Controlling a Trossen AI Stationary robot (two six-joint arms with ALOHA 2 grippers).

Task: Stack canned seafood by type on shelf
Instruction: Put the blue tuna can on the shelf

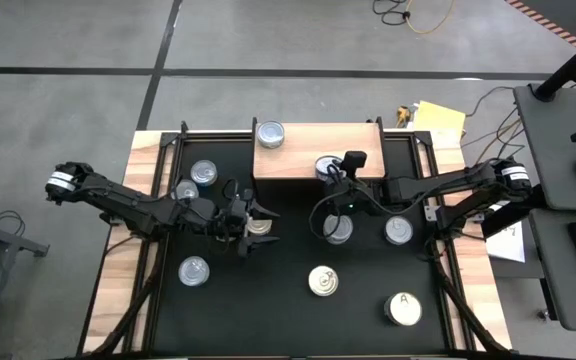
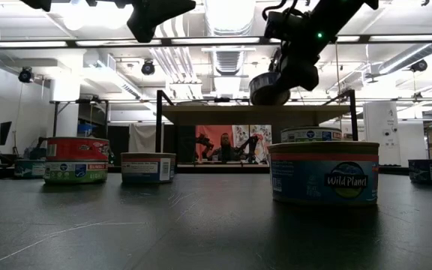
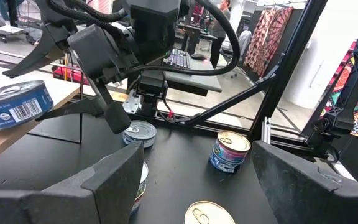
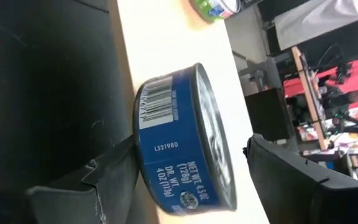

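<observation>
Black tabletop (image 1: 288, 310) with wooden edges, wooden shelf (image 1: 298, 150) at its far middle, two tins on the shelf, eight tins scattered on the tabletop before it

In the high view the right arm covers a small part of the blue tin (image 1: 326, 166) at the shelf's (image 1: 308, 150) front edge. The left gripper (image 1: 251, 222) hides part of a tin (image 1: 259, 226) on the table. Labels there are too small to read. The right wrist view cuts off a green tin (image 4: 215, 7).
</observation>
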